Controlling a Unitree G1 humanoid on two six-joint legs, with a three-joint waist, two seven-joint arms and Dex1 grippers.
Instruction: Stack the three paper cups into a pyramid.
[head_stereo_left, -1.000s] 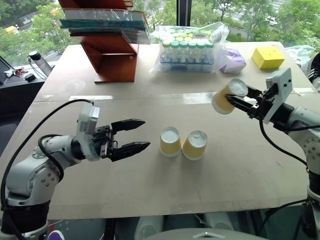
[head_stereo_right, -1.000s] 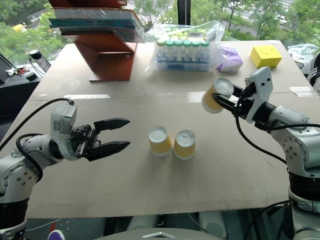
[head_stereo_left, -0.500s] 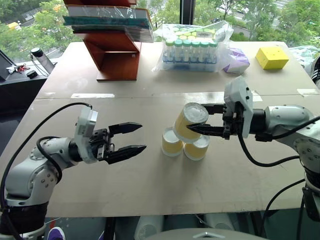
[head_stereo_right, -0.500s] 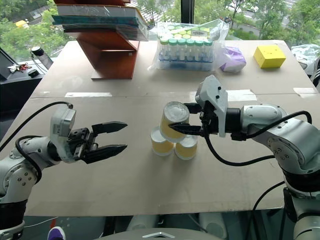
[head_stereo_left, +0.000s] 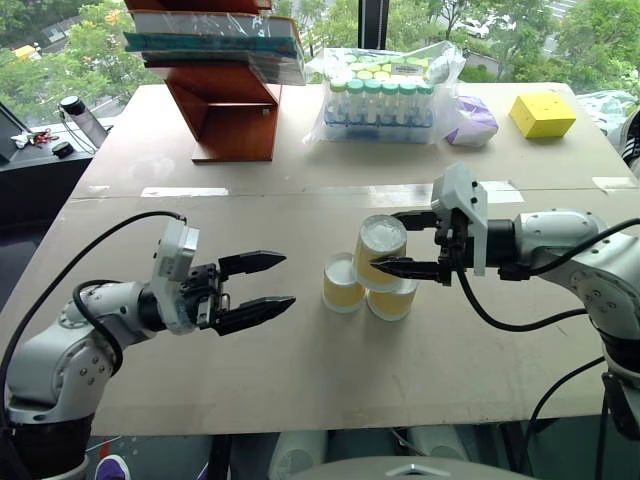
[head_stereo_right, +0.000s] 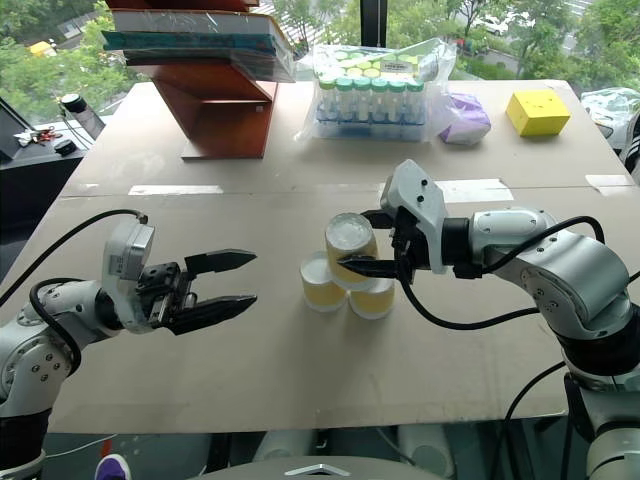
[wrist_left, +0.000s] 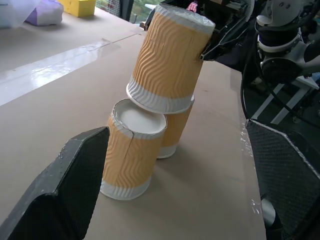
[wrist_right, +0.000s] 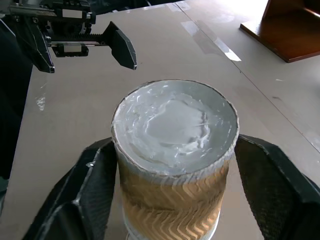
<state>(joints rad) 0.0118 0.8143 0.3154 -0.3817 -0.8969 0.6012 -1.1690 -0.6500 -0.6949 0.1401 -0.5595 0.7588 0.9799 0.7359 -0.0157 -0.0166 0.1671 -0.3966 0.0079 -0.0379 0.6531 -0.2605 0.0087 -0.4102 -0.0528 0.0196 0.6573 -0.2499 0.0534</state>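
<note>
Right gripper (head_stereo_left: 400, 243), jaws spread just off the sides of the top cup (head_stereo_left: 378, 250), which leans toward the left gripper (head_stereo_left: 280, 281), its rim resting across the two base cups (head_stereo_left: 342, 283). Its axis tilts, so it may slip. Left gripper stands spread and empty, well apart, across the pyramid from the right.

1. No text, brand, number or sign could be read anywhere.
2. Small label on the bag of capped tubes (head_stereo_left: 385, 92) too tiny to make out.
</note>
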